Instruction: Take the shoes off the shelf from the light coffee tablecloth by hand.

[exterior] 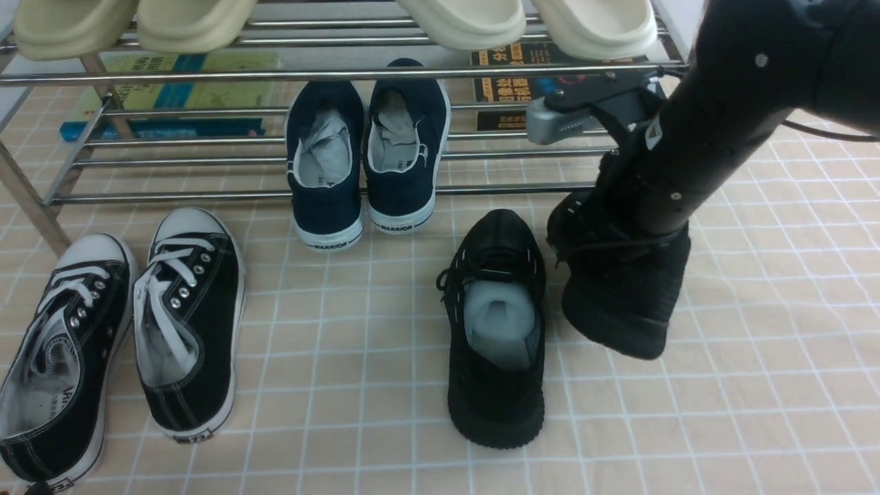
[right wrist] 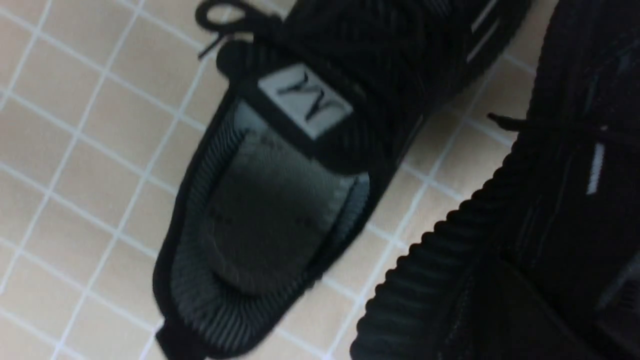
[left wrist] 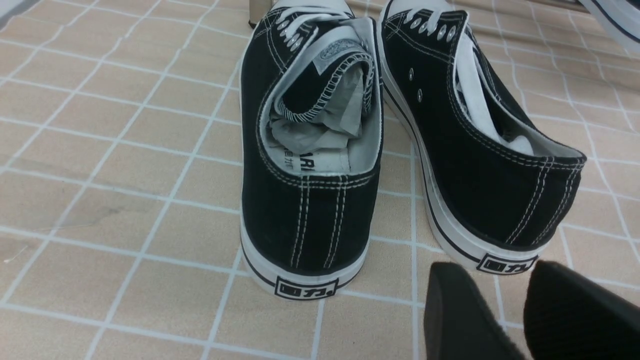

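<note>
One black knit shoe (exterior: 496, 330) lies flat on the light coffee tablecloth (exterior: 344, 357) in front of the chrome shelf (exterior: 206, 198); it also shows in the right wrist view (right wrist: 270, 200). My right gripper (exterior: 605, 237) is shut on the second black knit shoe (exterior: 629, 295) and holds it tilted, toe down, just right of the first, beside the shelf's front rail. Its ribbed sole shows in the right wrist view (right wrist: 440, 270); the fingertips are hidden against it. My left gripper (left wrist: 510, 305) is open and empty, low over the cloth at the heels of the canvas sneakers.
Navy WARRIOR shoes (exterior: 364, 158) stand on the shelf's lower tier. Black canvas sneakers with white toe caps (exterior: 124, 323) lie on the cloth at the left, and show in the left wrist view (left wrist: 310, 150). Cream slippers (exterior: 137, 24) sit on the upper tier. Books (exterior: 172, 96) lie behind.
</note>
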You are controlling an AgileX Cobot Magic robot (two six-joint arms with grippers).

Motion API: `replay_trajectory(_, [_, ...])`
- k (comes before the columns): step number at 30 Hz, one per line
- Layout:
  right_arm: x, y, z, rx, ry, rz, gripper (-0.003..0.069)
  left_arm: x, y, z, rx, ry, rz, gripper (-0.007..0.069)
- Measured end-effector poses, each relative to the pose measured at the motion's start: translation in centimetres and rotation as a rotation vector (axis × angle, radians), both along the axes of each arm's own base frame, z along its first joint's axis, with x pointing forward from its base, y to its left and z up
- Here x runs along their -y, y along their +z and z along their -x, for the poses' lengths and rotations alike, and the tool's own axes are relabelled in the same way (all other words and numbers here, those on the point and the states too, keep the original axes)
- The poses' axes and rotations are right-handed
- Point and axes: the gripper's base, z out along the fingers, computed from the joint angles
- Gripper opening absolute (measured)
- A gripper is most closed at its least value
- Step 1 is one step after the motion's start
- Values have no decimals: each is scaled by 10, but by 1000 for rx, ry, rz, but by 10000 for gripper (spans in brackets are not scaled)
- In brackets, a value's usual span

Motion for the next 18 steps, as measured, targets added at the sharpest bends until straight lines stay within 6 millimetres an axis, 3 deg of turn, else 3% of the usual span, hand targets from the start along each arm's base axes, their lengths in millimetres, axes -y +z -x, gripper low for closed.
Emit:
replay_trajectory(11, [-10, -48, -21, -49, 9, 63, 37, 0, 0, 0, 0, 0, 0, 239])
replay_trajectory(18, [-10, -53, -22, -69, 11, 74, 165, 0, 0, 0, 0, 0, 0, 239])
